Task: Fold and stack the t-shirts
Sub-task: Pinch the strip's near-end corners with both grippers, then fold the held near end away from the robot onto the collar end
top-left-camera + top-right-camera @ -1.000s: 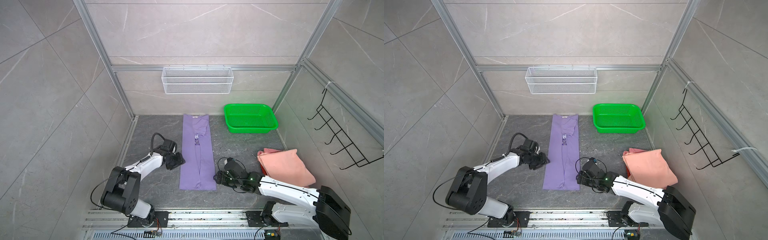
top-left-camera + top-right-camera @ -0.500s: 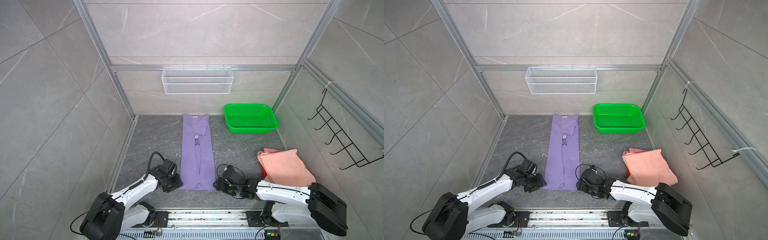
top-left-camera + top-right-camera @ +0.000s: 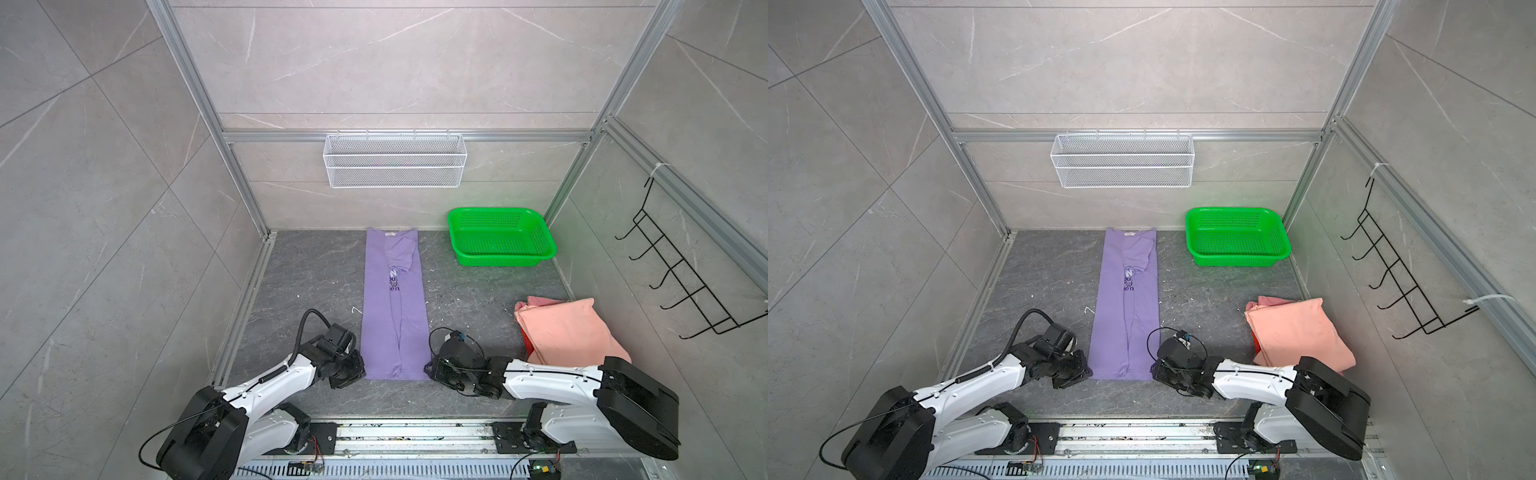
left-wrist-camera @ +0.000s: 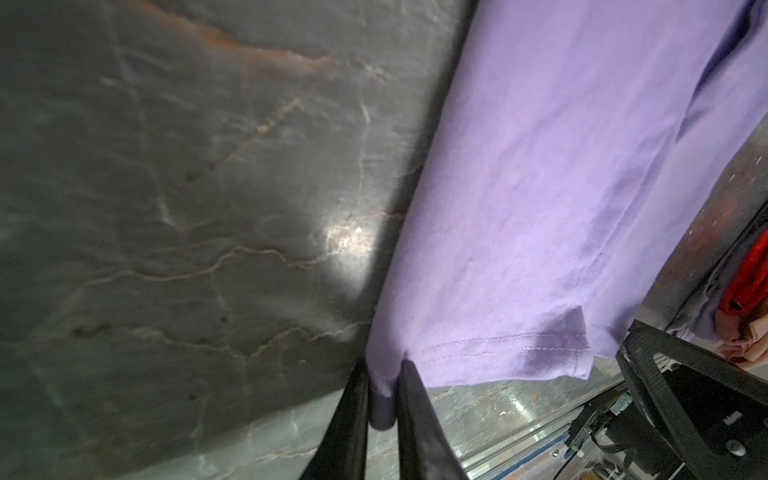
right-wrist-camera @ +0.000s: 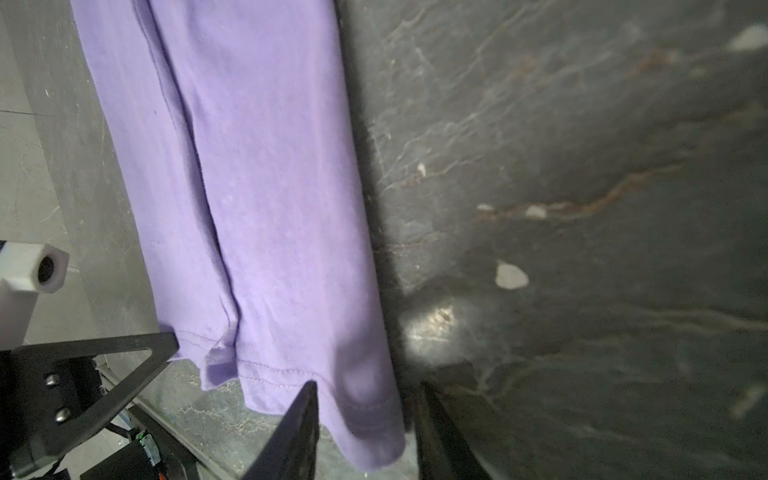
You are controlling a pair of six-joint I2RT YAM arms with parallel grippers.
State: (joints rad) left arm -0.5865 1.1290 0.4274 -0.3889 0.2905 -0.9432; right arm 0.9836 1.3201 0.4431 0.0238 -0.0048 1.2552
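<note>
Right tool (image 5: 366, 385) straddles purple t-shirt (image 5: 257, 187) hem corner.

Both top views hang high over the near edge, above the rail (image 3: 415, 432), and look steeply down toward the back wall (image 3: 395, 83). Set side by side, they share almost everything: floor (image 3: 299, 291), purple shirt (image 3: 392, 316), basket (image 3: 494, 211), pink shirt (image 3: 1296, 332), arms (image 3: 548, 378). The left wrist view sits very close over the floor, looking past the left gripper (image 4: 384, 399) along the purple shirt. The right wrist view looks likewise past the right gripper (image 5: 365, 399) from the opposite corner. Both wrist views share the shirt's hem (image 4: 498, 345), and each shows the other gripper at its edge.
</note>
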